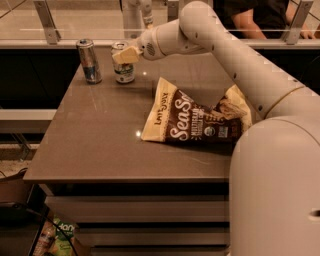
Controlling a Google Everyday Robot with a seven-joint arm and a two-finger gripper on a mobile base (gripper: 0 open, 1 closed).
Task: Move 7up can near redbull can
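Note:
The 7up can (123, 71), short with a white and green label, stands upright on the dark table (100, 135) at the back left. The redbull can (88, 61), tall, slim, silver and blue, stands upright a short way to its left, apart from it. My gripper (125, 54) reaches in from the right and is closed around the upper part of the 7up can. One beige finger (127, 55) covers the can's upper front. The can's base rests on or just above the table.
A large brown and cream chip bag (195, 122) lies on the table's middle right, under my arm (225, 45). A glass rail with metal posts (47, 22) runs behind the table. A person (255, 15) sits behind the rail. Packages (57, 235) lie on the floor at lower left.

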